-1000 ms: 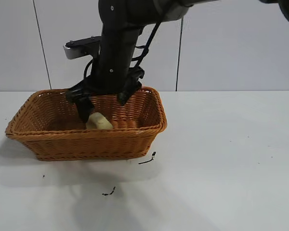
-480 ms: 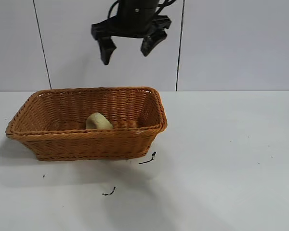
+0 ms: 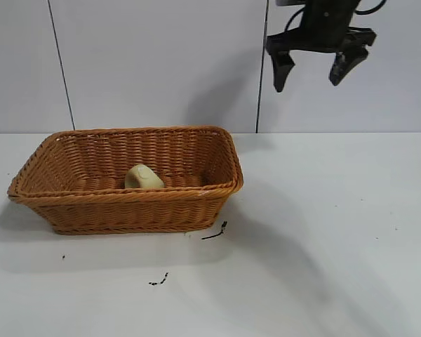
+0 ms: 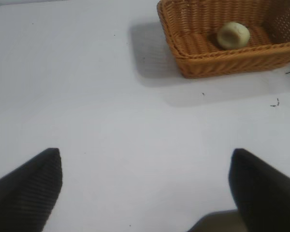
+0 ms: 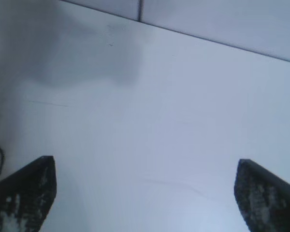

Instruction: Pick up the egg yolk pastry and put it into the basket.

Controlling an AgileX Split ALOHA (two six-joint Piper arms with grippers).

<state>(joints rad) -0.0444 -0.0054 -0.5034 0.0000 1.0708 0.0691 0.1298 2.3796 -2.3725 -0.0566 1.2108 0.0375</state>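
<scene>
The pale yellow egg yolk pastry (image 3: 143, 177) lies inside the orange-brown wicker basket (image 3: 217, 189) on the left of the white table. From the left wrist view the egg yolk pastry (image 4: 233, 35) shows on the floor of the basket (image 4: 183, 53), far from my left gripper (image 4: 145, 159), which is open over bare table. My right gripper (image 3: 316, 70) hangs high at the upper right, well away from the basket, open and holding nothing. In the right wrist view that gripper (image 5: 145, 164) spreads wide over plain white table.
Small dark scraps lie on the table in front of the basket, one scrap (image 3: 215, 232) by its right corner and another scrap (image 3: 159, 280) nearer the front. A pale wall with dark seams (image 3: 262, 105) stands behind. The right half of the table is bare.
My right arm has risen out of the basket and swung to the upper right, staying open. The pastry stays lying in the basket where it was left.
</scene>
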